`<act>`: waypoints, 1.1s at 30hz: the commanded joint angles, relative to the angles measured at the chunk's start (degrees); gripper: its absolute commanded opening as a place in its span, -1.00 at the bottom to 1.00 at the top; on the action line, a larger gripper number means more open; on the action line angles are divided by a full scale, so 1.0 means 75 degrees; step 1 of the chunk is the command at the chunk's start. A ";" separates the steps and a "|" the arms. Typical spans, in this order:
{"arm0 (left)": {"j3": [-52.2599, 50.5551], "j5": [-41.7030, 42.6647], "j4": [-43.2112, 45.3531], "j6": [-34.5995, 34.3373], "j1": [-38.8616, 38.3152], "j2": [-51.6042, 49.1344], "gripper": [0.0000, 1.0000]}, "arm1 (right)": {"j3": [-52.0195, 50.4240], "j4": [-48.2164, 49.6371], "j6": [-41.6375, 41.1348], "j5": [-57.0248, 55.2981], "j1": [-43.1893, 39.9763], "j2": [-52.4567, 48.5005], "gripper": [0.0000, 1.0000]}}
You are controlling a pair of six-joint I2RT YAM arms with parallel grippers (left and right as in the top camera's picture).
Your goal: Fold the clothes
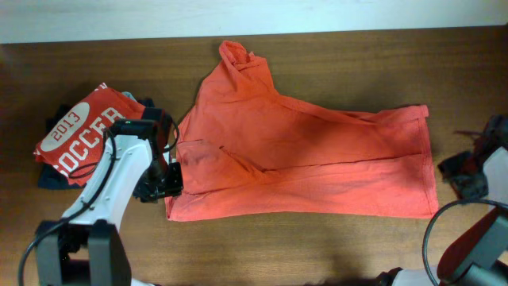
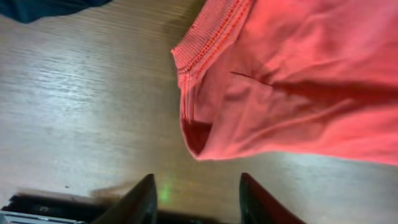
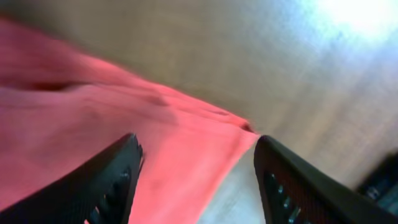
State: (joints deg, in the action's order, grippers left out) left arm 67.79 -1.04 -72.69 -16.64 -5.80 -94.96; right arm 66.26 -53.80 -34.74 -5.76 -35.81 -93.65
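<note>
The overhead view is evenly lit and fairly sharp, while glare whitens the table (image 3: 348, 18) in the blurred right wrist view.

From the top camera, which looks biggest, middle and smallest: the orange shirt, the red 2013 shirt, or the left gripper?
Biggest: orange shirt
Middle: red 2013 shirt
Smallest: left gripper, though nearer the camera
</note>
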 commanded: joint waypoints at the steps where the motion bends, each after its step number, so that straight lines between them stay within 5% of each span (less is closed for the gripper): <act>1: 0.0886 0.0029 0.0029 0.0376 0.0029 0.0490 0.01 | 0.0866 0.0233 0.1244 0.2020 0.0055 0.0443 0.22; 7: 0.2451 0.2317 0.1460 0.2885 0.0023 0.0507 0.29 | 0.2346 -0.0023 0.3200 0.4532 0.0632 0.0510 0.24; 14: 0.2739 0.2393 0.3678 0.2894 0.0023 0.0117 0.18 | 0.2975 0.0175 0.3754 0.3643 0.1582 0.0443 0.40; 26: 0.4252 0.2891 0.5665 0.3203 -0.0055 -0.2888 0.16 | 0.2975 0.0632 0.3748 0.3620 0.1979 -0.0221 0.54; 33: 0.4940 0.2911 0.7959 0.3200 -0.0382 -0.4424 0.20 | 0.2967 0.0411 0.3751 0.3579 0.1979 -0.0221 0.53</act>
State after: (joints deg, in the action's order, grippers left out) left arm 103.13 19.62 -15.92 6.28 -7.27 -124.73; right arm 87.77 -50.33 -7.27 21.91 -21.47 -95.55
